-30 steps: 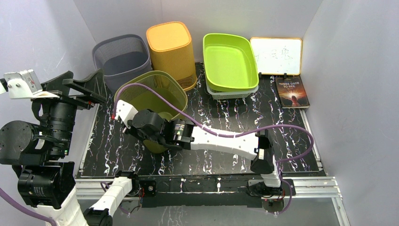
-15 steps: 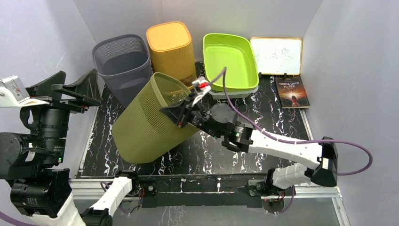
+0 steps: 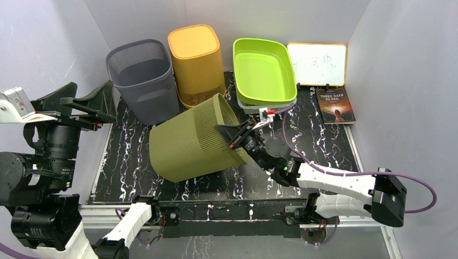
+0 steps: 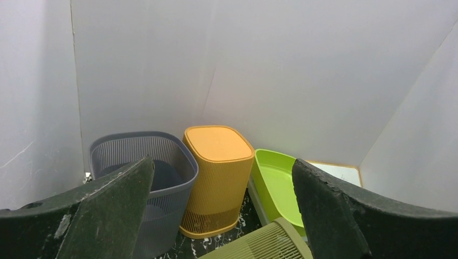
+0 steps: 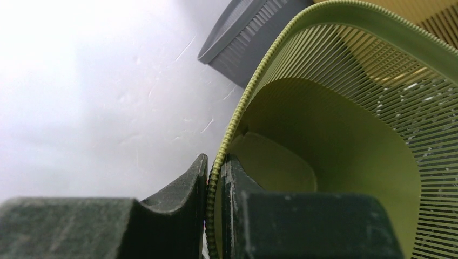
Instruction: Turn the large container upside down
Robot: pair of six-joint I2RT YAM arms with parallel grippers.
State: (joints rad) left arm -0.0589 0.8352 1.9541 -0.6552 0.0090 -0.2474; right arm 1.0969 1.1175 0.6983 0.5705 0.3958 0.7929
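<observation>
A second ago the large olive container (image 3: 189, 143) stood mouth-up toward 10 o'clock on the table (image 3: 324, 156), with the right arm reaching across to its rim. It has since been swung over, and now lies roughly on its side just to the 9 o'clock side of the table's middle. Its closed base points toward 8 o'clock and its mouth faces 3 o'clock. The right gripper (image 3: 233, 140) is pinched tight on the container's rim at the mouth end, and the right wrist view shows the thin ribbed edge caught between the two fingers (image 5: 183, 186). The arm itself has drawn back to the 4 o'clock side. The left gripper (image 3: 89, 91) hangs raised at 9 o'clock with its jaws spread wide and nothing in them, well apart from the work. The grey basket (image 3: 141, 75) and the orange container (image 3: 195, 59) stand at 11 and 12 o'clock, close behind the tipped one. By my reckoning the turn is about half done: the rim must still rotate on down until the mouth meets the table, and the thin-edge grip could slip as the weight goes over.
</observation>
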